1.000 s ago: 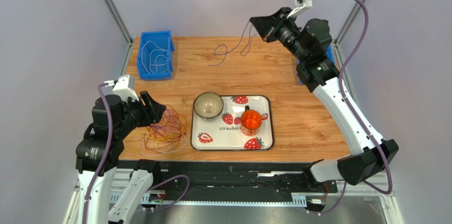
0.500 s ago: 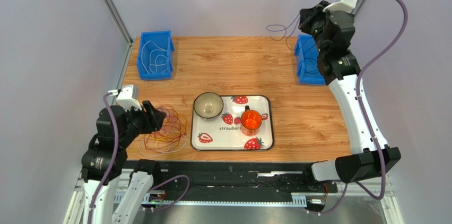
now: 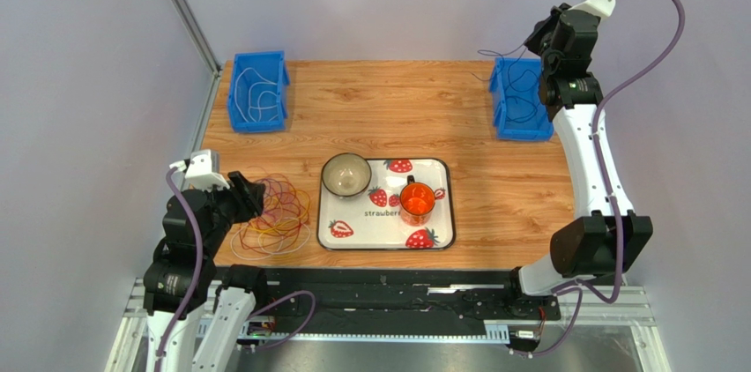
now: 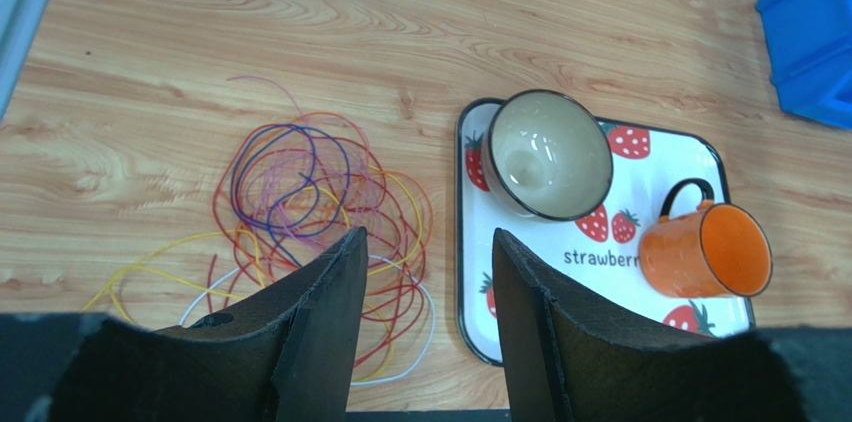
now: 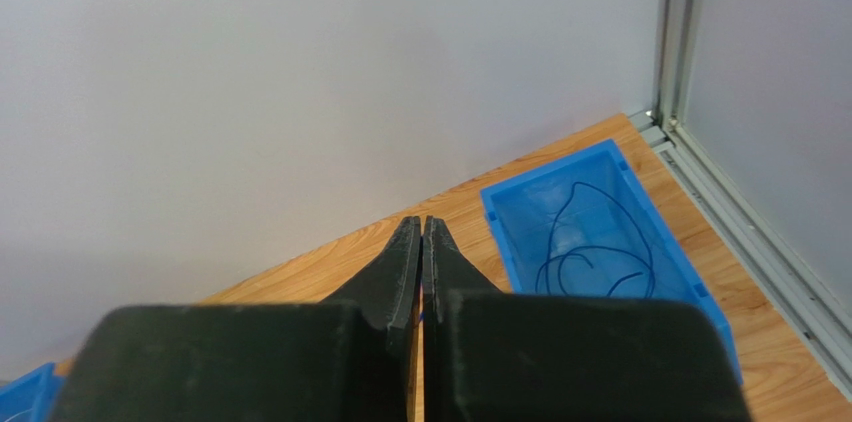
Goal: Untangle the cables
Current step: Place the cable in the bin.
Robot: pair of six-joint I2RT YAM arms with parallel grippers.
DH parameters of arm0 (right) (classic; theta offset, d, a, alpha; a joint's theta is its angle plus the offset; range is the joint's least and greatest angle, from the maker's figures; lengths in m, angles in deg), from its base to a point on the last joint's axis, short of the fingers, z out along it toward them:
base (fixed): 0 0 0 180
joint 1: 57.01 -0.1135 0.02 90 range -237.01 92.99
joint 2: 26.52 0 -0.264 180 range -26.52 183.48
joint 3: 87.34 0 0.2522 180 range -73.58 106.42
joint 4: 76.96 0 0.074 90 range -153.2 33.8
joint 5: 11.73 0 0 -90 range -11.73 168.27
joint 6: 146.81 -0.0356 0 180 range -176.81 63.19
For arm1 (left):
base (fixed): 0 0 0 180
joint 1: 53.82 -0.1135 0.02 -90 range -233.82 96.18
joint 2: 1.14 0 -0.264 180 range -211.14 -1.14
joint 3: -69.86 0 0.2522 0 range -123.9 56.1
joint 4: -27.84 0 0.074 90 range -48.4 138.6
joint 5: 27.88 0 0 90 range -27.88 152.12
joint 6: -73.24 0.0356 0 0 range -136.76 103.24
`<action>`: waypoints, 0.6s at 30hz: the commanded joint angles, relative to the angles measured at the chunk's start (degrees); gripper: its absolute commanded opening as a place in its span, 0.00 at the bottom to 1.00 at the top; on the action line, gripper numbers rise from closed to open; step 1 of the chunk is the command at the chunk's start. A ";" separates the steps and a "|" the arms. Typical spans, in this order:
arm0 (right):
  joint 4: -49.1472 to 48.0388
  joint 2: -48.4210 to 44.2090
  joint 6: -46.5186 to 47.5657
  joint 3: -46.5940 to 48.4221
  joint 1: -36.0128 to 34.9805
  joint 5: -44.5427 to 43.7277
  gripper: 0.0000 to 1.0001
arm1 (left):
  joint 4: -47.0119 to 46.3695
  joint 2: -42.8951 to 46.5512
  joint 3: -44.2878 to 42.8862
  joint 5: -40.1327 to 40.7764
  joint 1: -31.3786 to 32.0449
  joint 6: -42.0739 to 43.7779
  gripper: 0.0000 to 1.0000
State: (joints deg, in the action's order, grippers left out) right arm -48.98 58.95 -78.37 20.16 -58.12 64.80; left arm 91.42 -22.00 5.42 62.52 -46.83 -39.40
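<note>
Top external: cables [image 3: 273,213] lie flat in roundish loops beside tray [image 3: 379,235].

Tangled cables [image 3: 278,218] lie just left of the tray [image 3: 375,233], the left hand [image 3: 250,197] well above them.

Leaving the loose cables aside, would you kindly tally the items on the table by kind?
Blue bins, far left and far right: 2
Tray: 1
Bowl: 1
Orange mug: 1
Total: 5
</note>
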 commanded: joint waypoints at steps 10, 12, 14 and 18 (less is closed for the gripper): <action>-1.56 6.54 -1.47 3.47 7.87 -3.31 0.00 | -1.40 -0.23 -0.39 5.04 -0.30 -1.54 0.56; -2.00 8.03 -1.73 3.91 8.22 -3.14 0.00 | -1.31 -0.23 -0.48 5.13 -0.30 -1.80 0.56; -2.18 9.01 -1.47 4.96 8.31 -3.49 0.00 | -1.13 -0.32 -0.48 5.31 -0.30 -1.98 0.56; -2.70 11.38 -1.73 5.84 8.75 -3.93 0.00 | -0.96 -0.58 -0.48 5.40 -0.30 -2.15 0.56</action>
State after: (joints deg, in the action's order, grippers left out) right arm -49.13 69.09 -79.47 22.78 -49.79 62.33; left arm 91.47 -22.00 5.46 67.18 -46.83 -40.82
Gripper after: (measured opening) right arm 0.008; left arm 0.560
